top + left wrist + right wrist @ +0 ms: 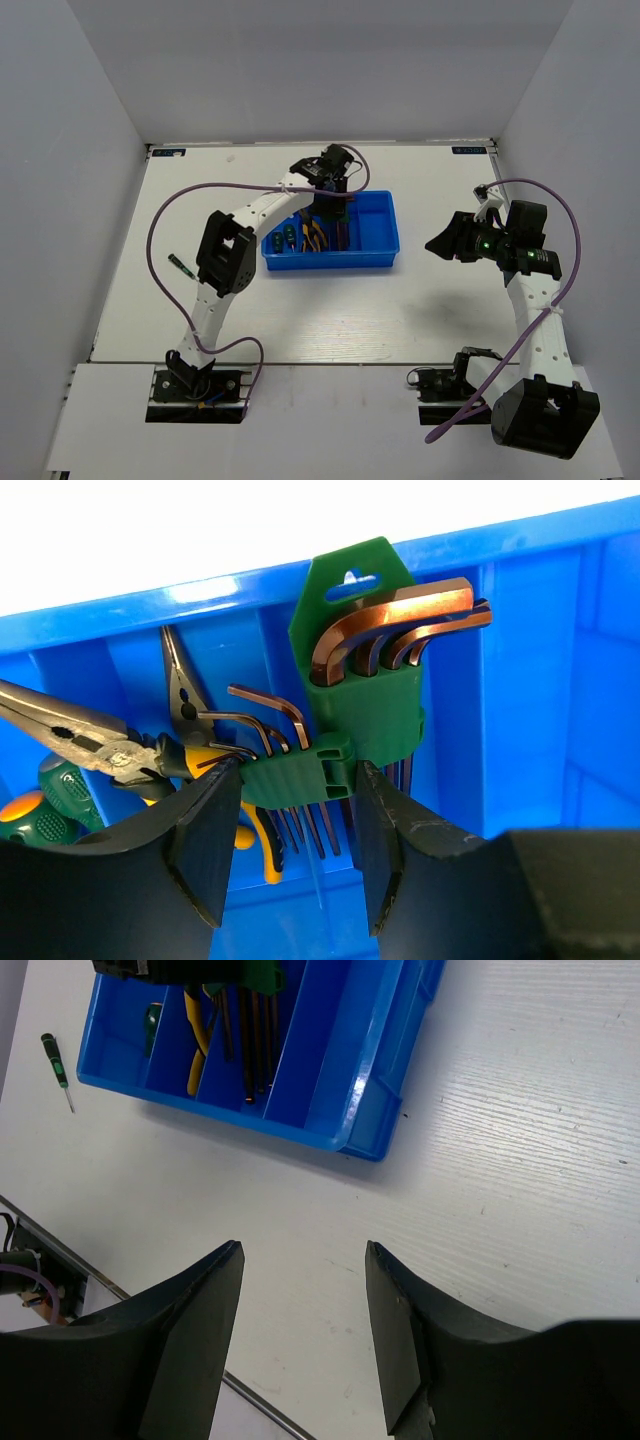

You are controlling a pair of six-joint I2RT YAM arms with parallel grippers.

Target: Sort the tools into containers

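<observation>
The blue tray [372, 228] sits mid-table. My left gripper [330, 205] reaches down into its middle compartment. In the left wrist view that gripper [300, 770] is shut on the green holder of the hex key set [360, 695], whose dark reddish keys hang down over the tray floor. Two yellow-and-black pliers [90, 745] lie in the compartment to the left, with a green-handled screwdriver [50, 800] beside them. My right gripper [432, 246] hovers open over bare table to the right of the tray [370, 1090], with nothing between its fingers [303, 1250].
A thin green-handled screwdriver [181, 265] lies loose on the table left of the tray, and it also shows in the right wrist view [53, 1063]. The tray's right compartment holds nothing. White walls close in the table on three sides.
</observation>
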